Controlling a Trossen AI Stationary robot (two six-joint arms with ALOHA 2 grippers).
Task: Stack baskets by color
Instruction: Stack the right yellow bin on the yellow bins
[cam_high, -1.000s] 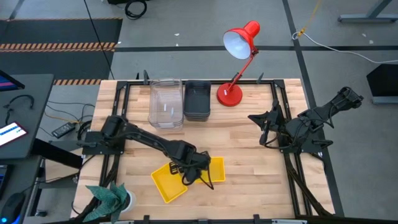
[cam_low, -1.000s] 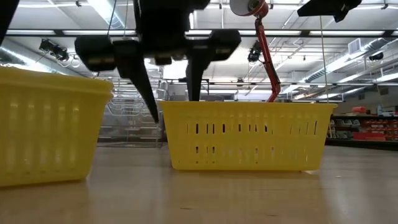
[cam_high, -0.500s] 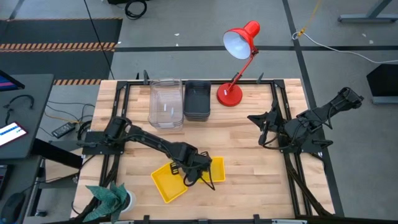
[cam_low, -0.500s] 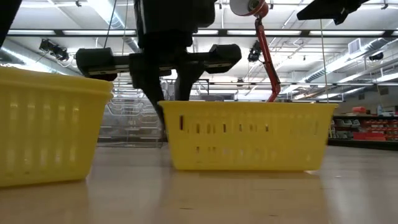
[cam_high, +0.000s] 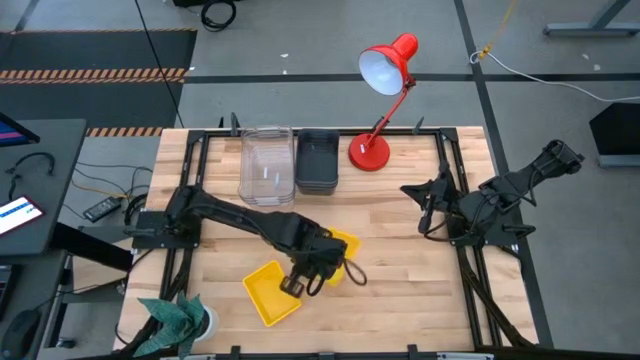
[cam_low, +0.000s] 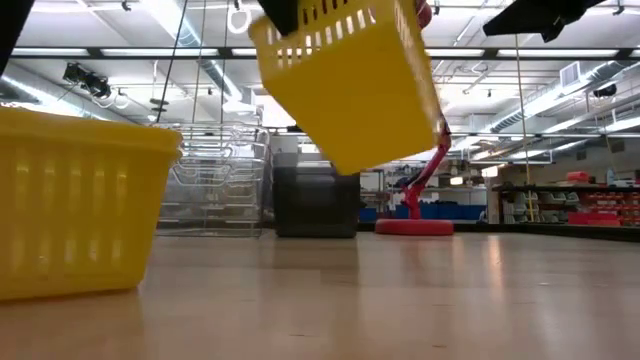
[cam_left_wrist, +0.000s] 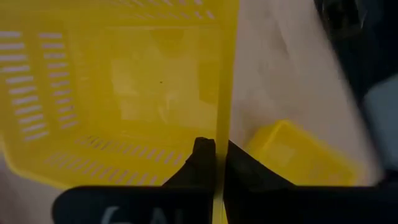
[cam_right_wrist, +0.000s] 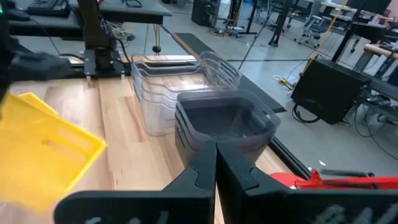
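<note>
Here the left gripper (cam_high: 297, 283) sits low in the middle of the high view, its jaws pinched tight on the thin side wall of a yellow basket (cam_high: 338, 256). The left wrist view shows the grip plainly: the two dark fingers (cam_left_wrist: 200, 163) press against either face of the upright yellow wall, with the slotted inside of that basket filling the upper left of the frame. In the low view the held basket (cam_low: 350, 75) hangs tilted at the top centre, clear of the wooden table (cam_low: 400, 300).

A second yellow basket (cam_high: 268, 293) rests on the table at the lower centre of the high view, just beside the gripper; in the low view it stands at the left edge (cam_low: 75, 210), and in the left wrist view it appears at the lower right (cam_left_wrist: 298, 155).

At the upper centre of the high view a stack of clear baskets (cam_high: 266, 166) stands beside a stack of dark grey baskets (cam_high: 318, 160), the two stacks touching or nearly so. A red desk lamp (cam_high: 378, 100) stands just to the right of the grey stack.

The right gripper (cam_high: 408, 189) waits at the right side of the high view, above the table's edge. Its jaws are closed on nothing, as the right wrist view shows the fingers (cam_right_wrist: 205, 171) pressed together.
</note>
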